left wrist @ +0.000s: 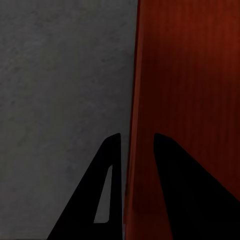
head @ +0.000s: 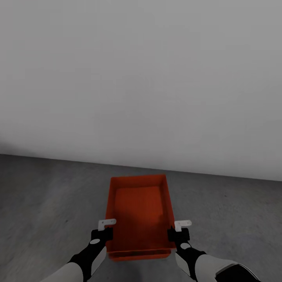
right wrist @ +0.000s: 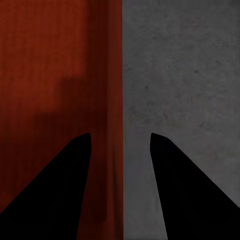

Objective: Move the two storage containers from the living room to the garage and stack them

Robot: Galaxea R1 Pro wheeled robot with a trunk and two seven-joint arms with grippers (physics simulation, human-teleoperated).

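Nearest the camera, low in the head view: left gripper [head: 104, 234] and right gripper [head: 177, 234], black with pale tabs, on white-and-black forearms, one at each long side of the storage container [head: 140, 207].

Left gripper [left wrist: 134, 150]: two dark wedge-shaped fingers [left wrist: 175, 180] straddling the container's left wall [left wrist: 131, 100], one outside over the concrete, one inside over the box bottom. Fingers stand a little apart with the thin wall between them; whether the pads press the wall cannot be told.

Right gripper [right wrist: 121, 145]: two black triangular fingers [right wrist: 60, 185] set wider apart, straddling the right wall [right wrist: 116, 75] likewise. A gap shows on each side of the wall.

Storage container: orange-red, rectangular, topless, low straight walls, faintly ribbed flat bottom, plain. A second orange-red edge [head: 139, 255] shows just beneath its near rim; what that is cannot be settled.

Floor [head: 51, 196]: dark grey, rough, matte, mottled concrete, beneath and around the box.

Farthest: wall [head: 141, 78], plain pale grey, smooth, meeting the floor just beyond the container's far end.
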